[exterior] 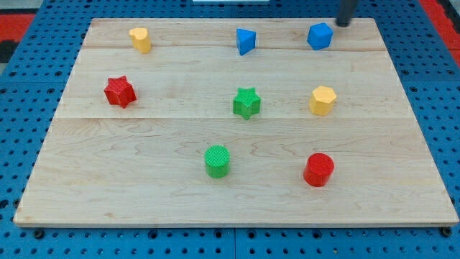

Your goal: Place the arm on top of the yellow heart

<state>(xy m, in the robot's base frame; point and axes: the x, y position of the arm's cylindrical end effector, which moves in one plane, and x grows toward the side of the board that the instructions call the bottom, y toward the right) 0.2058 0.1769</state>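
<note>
My tip (342, 24) sits at the view's top, just right of the blue cube (320, 36), yellow heart (141, 39) far to its left.

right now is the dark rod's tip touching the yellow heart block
No, my tip sits at the view's top right beside the blue cube, far from the yellow heart.

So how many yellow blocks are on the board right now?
2. One yellow block, likely the heart, sits at the view's top left. The other yellow block is at centre right. My tip is at the top right, by neither. None seems hidden.
</note>
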